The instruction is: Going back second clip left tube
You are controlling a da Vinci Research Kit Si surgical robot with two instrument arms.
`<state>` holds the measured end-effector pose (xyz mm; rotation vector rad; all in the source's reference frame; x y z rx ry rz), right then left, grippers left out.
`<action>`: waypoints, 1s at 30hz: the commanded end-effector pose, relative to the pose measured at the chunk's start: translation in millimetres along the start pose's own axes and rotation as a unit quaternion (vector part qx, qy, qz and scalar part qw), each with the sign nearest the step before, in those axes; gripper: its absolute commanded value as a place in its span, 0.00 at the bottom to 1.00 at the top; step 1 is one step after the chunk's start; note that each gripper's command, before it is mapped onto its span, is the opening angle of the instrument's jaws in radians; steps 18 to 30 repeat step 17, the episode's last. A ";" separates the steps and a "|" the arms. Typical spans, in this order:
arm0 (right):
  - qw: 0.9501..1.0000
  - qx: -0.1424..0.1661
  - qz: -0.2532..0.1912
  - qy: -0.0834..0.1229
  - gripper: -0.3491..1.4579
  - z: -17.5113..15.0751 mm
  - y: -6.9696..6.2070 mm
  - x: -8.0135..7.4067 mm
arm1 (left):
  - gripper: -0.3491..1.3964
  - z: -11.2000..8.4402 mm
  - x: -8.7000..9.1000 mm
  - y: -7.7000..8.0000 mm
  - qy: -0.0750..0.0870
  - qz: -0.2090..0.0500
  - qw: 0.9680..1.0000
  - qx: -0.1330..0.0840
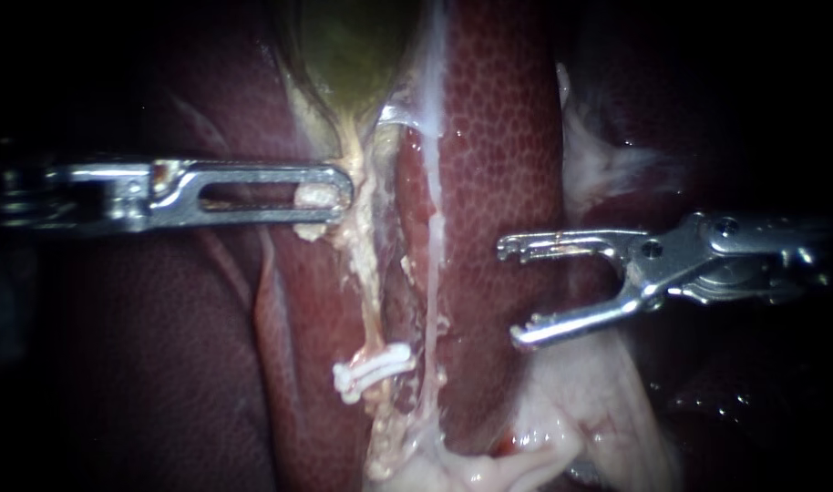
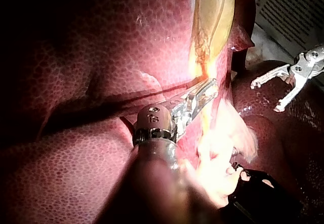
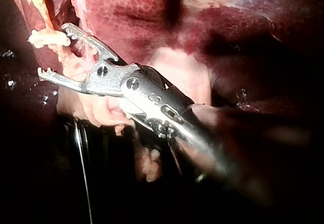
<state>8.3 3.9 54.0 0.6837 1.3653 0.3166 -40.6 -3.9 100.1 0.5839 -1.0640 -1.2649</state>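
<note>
Nearest the lens in the endoscope view is the right instrument (image 1: 510, 293), entering from the right. Its hand is spread wide, with a clear gap between the two jaws and nothing held in them. Its tips hang over the liver (image 1: 498, 155), apart from both tubes.

One white clip (image 1: 373, 369) sits across the lower stretch of the left tube (image 1: 366, 273), a pale, ragged strand running down from the gallbladder (image 1: 357, 46). The clip lies slightly tilted, its knobbed end toward the left. Just to its right runs the right tube (image 1: 432, 273), thinner and whitish.

Higher up, the left instrument (image 1: 330, 196) comes in from the left. Its hand is clamped on the gallbladder neck (image 1: 348, 150), both slotted jaws pressed together on pale tissue.

Dark red liver lies on both sides of the tubes, and pale fatty tissue (image 1: 571, 428) spreads below and to the right of the clip.

In the right wrist view the clip (image 3: 48, 38) shows ahead of that instrument's open jaws, near the tip of one.
</note>
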 end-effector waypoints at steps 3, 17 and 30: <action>1.000 0.000 0.000 0.000 0.52 0.0 -0.1 0.2 | 0.00 0.4 0.2 0.1 0.003 0.001 1.000 -0.001; 1.000 -0.001 -0.003 0.000 0.52 0.2 -0.1 0.4 | 0.00 0.5 0.2 0.1 0.004 0.001 1.000 0.000; 1.000 -0.001 -0.003 0.000 0.52 0.2 -0.1 0.4 | 0.00 0.5 0.2 0.1 0.004 0.001 1.000 0.000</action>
